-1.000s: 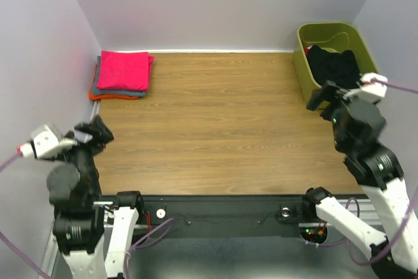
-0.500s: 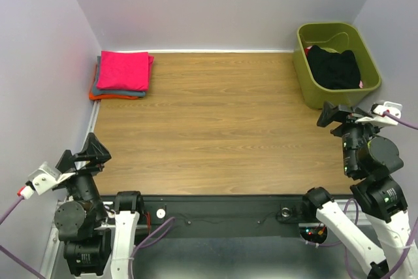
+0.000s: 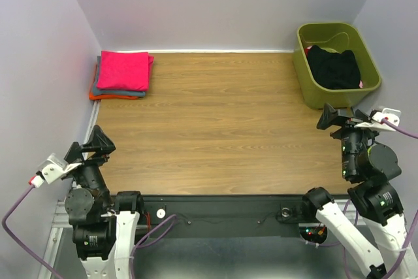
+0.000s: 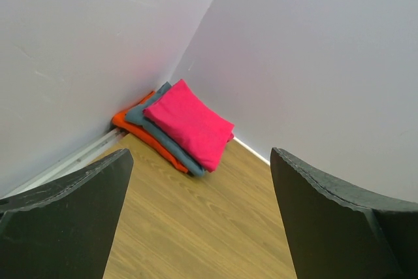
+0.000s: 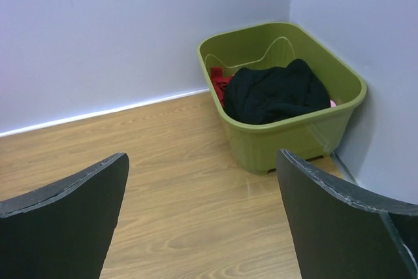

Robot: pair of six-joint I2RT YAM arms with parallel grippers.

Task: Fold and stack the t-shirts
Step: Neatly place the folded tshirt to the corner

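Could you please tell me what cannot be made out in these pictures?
Right wrist view: whatever lies under the black garment in the bin is hidden by it.
Left wrist view: the orange shirt and blue-grey shirt show only edges beneath the pink shirt.
Both wrist views: the open jaws block the lower corners.

the wooden table (image 3: 222, 122) is brown laminate with the grain running side to side, and pale walls close it in at the far end and both sides. well ahead of the left fingers (image 4: 65, 220), framed in the gap between them, an orange t-shirt (image 4: 132, 129) lies folded flat on the wood in the corner where two walls meet. it is the bottom of a small stack, with a blue-grey t-shirt (image 4: 140, 115) and a pink t-shirt (image 4: 189, 125) on top. ahead of the right fingers (image 5: 59, 220), nearer the right-hand one, an olive-green bin (image 5: 281, 129) stands upright on the wood, close to the side wall.
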